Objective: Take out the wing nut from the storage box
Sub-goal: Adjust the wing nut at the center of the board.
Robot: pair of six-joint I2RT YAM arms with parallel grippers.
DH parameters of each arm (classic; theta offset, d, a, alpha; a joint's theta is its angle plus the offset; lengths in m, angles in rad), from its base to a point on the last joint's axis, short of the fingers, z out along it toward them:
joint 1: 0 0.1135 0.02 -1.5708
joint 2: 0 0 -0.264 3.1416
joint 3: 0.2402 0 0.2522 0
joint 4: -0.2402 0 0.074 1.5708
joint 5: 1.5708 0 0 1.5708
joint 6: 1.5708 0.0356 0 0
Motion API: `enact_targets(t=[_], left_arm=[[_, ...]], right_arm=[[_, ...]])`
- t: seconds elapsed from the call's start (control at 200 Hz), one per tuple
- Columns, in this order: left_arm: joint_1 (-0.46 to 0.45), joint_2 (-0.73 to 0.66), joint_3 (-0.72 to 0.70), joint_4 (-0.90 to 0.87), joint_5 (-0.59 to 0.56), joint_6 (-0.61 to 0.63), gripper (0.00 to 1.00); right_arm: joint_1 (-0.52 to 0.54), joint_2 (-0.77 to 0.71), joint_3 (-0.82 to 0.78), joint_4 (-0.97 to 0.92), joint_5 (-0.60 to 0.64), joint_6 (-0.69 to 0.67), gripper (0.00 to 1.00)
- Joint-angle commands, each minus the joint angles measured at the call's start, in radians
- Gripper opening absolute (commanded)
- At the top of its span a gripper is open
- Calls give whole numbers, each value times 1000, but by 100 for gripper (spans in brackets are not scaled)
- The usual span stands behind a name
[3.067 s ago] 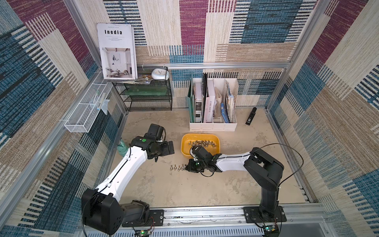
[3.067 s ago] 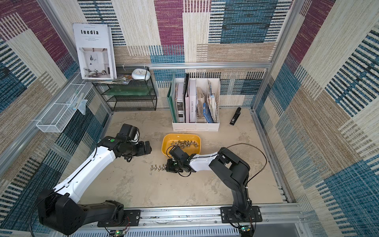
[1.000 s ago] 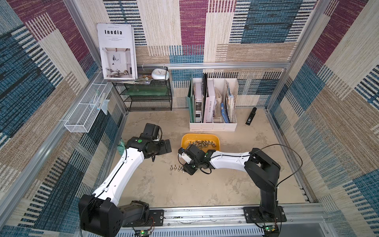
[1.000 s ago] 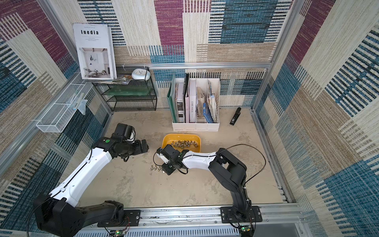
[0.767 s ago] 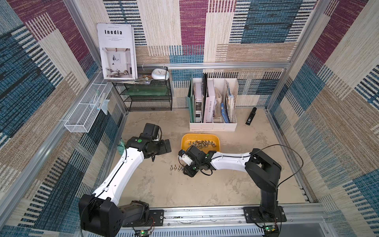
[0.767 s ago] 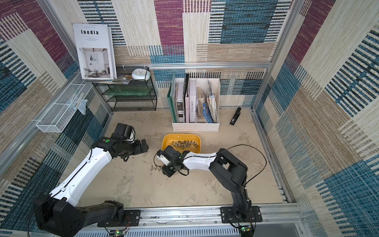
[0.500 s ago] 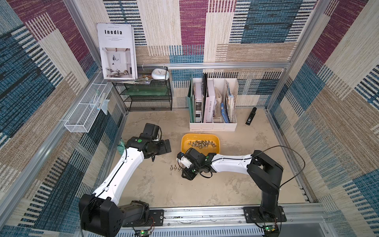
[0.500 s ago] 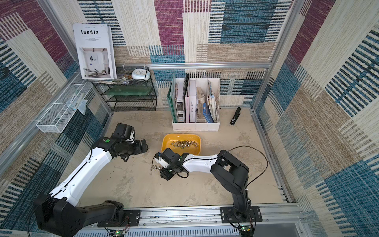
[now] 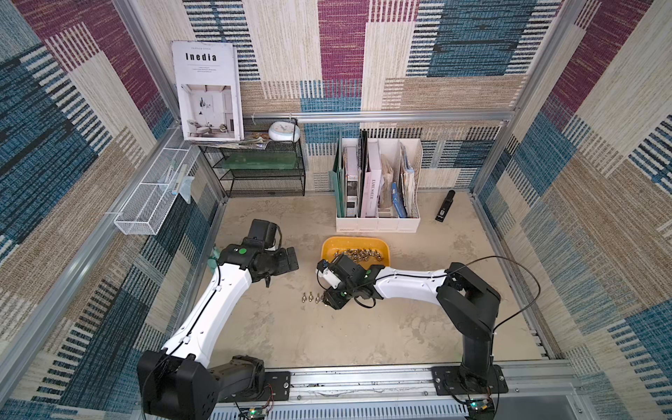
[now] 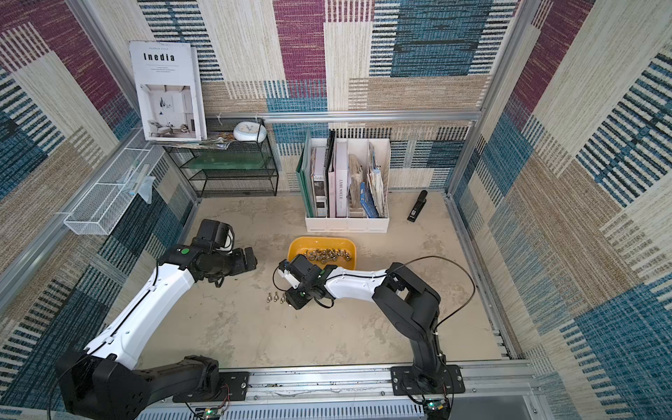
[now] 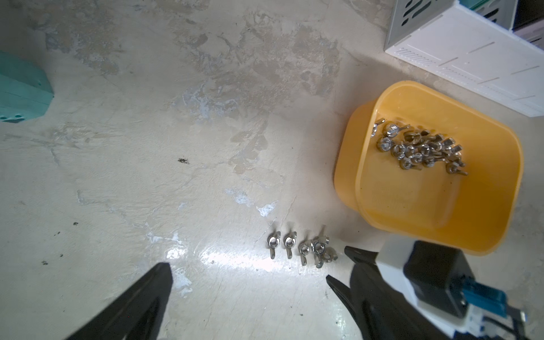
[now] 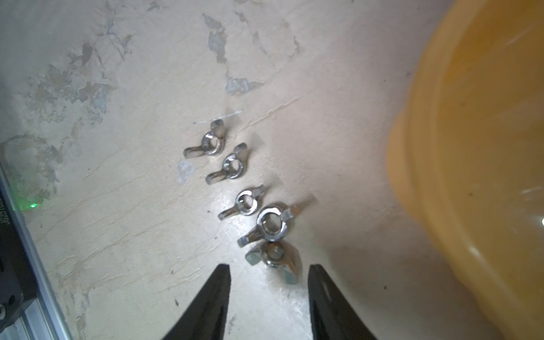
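Storage box (image 11: 412, 212), smooth orange plastic, holds shiny wing nuts (image 11: 421, 150)

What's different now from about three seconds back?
The right gripper stayed by the row of nuts on the table and parted its fingers, leaving a nut lying free at the row's end. The left gripper barely shifted and stayed open; box and other nuts unchanged.

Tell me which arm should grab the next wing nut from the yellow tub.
Right, likely. The right claw is open beside the tub, by the nuts on the floor. The left claw, also open, hangs farther away.
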State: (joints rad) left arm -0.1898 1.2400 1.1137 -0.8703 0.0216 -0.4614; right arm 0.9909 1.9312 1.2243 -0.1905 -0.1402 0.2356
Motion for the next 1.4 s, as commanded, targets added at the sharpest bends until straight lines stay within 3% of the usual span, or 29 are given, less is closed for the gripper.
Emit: enact_targets(t=[0.0,0.451,0.696,0.801,0.926,1.397], left_arm=[[6,-2,6,-8,-5,3,99],[15,6,1,2,14,8,99],[15,4,1,4,17,8,99],[15,5,0,4,18,9,99],[15,3,0,5,18,9,99],[16,7,0,6,15,17,99]], right_arm=[[-2,21,24,8,-43,-40,52],[24,2,-40,61,-143,36,53],[63,-18,-49,48,-91,89,52],[61,-21,-38,7,9,87,46],[57,-12,-15,-15,46,86,40],[54,66,51,-45,-13,69,29]])
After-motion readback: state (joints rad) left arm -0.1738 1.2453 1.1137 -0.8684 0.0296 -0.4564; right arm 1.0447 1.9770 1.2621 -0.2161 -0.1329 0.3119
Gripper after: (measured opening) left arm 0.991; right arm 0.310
